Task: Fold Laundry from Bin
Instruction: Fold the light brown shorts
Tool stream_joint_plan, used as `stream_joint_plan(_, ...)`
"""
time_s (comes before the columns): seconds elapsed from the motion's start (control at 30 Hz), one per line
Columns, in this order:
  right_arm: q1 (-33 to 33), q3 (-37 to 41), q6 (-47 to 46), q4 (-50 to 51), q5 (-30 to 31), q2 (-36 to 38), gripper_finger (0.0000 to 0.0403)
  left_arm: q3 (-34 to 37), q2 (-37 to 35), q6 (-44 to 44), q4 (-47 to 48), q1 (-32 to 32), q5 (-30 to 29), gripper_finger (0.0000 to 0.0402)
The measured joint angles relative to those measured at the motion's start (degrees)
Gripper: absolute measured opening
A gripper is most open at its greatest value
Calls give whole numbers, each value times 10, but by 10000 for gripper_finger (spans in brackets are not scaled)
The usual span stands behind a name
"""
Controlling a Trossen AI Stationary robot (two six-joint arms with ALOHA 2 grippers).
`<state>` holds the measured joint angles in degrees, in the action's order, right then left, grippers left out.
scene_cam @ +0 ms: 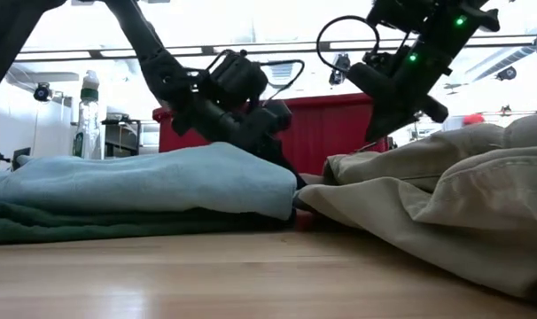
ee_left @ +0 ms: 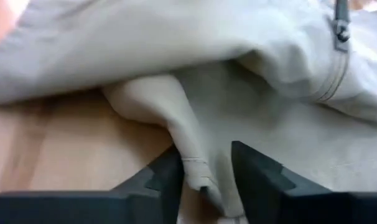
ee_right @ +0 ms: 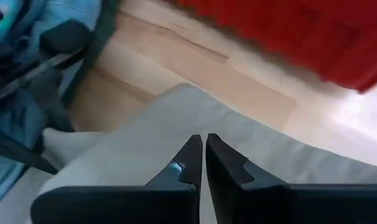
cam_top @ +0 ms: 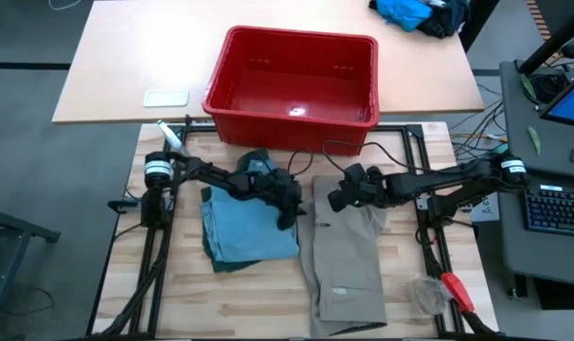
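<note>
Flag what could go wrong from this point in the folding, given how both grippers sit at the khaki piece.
1. The left gripper has a thin fold of the khaki garment between parted fingers; the fold may slip out or snag and drag as the arm moves.
2. The right gripper is shut above the khaki cloth with nothing between its fingers, so it holds nothing down.
3. The left arm lies across the folded light blue piece and could rumple it.

No readable text anywhere in the views.

The khaki garment carries a small pale label near its lower end in the high view, too small to read; the laptop screen at the right edge of the frame shows only blue, with nothing legible.
</note>
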<state>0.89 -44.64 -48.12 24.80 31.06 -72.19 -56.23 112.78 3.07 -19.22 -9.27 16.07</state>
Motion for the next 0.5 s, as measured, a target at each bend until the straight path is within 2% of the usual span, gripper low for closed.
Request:
stream_joint_plan(0.23,0,0,26,-100,-76,-49,24,0,-69,-53,46,-10,-33,189)
stream_joint_plan(0.37,0,-15,26,-115,-92,-80,66,7,-112,-92,84,-19,-80,214)
stream_joint_plan(0.5,0,-51,33,-113,-92,-109,127,45,-163,-90,51,-29,-93,222)
